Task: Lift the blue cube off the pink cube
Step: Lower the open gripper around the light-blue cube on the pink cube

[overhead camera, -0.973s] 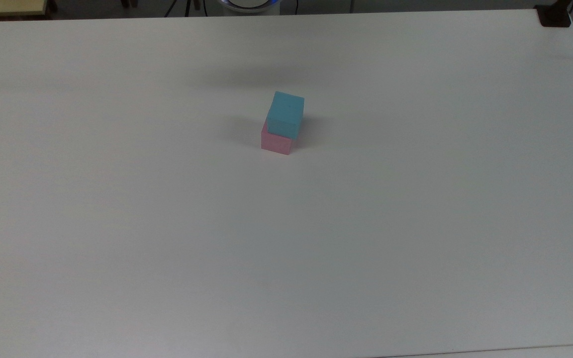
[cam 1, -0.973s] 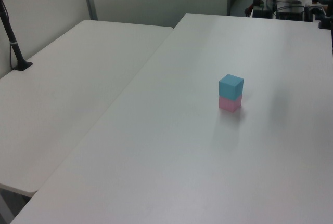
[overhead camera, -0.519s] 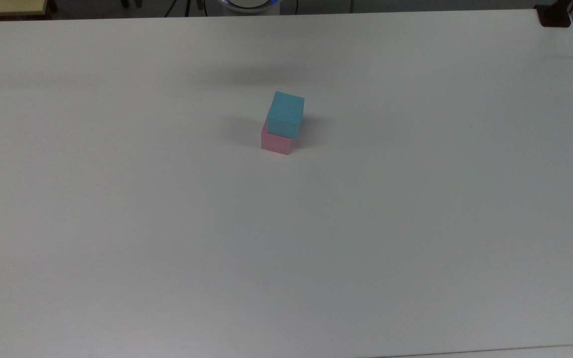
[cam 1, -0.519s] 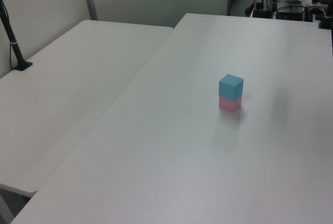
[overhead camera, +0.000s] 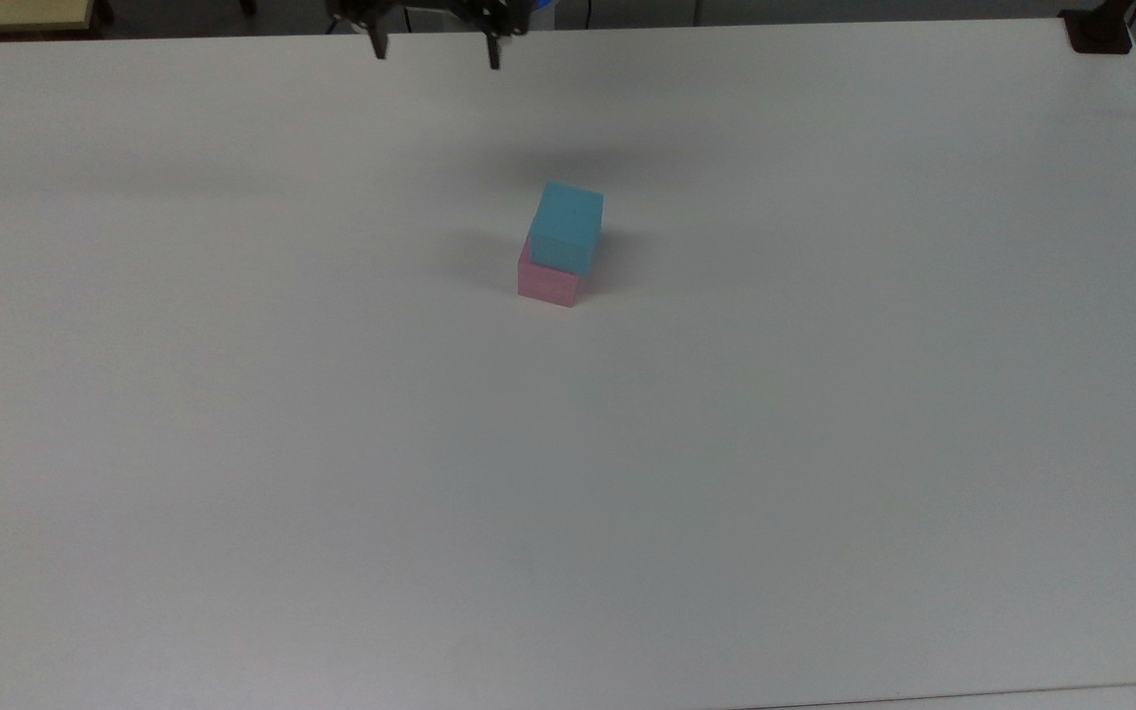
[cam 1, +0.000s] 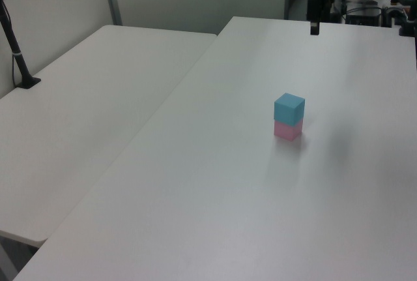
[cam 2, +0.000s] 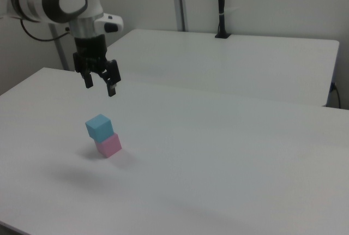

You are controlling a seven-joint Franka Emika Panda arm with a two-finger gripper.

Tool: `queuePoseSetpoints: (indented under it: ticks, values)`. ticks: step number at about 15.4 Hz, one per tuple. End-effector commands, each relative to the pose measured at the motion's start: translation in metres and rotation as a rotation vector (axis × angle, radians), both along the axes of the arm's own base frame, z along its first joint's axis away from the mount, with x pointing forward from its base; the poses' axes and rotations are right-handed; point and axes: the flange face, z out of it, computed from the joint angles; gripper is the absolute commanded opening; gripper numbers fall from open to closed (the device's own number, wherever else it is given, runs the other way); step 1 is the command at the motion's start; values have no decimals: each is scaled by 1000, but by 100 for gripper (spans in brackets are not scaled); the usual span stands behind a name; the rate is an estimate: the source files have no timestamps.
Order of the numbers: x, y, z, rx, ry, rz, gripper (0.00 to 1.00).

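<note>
White table (overhead camera: 824, 444) before us — the blue cube (cam 2: 99, 127) sits atop the pink cube (cam 2: 109, 145), and our gripper (cam 2: 99, 85) hangs above them, fingers spread, holding nothing.

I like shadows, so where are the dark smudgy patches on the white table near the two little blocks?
In the top view, a soft blurry shadow lies on the white table just beyond the light blue matte cube, which sits on the pale pink matte cube. In the right view, a faint one spreads on the right view's left, under the open black two-finger gripper.
</note>
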Motion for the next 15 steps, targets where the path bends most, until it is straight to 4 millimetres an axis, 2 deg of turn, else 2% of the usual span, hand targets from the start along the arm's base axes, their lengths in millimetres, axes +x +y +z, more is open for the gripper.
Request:
queuePoseSetpoints:
  ticks: [1, 4, 7, 11, 15]
  values:
    - [-1, 36, -47, 27, -18, -82, 100]
    - [4, 67, -82, 25, -20, -86, 100]
    - [19, 87, -110, 28, -39, -104, 100]
    - [26, 102, -131, 28, -25, -85, 100]
    - [28, 107, -142, 26, -5, -78, 100]
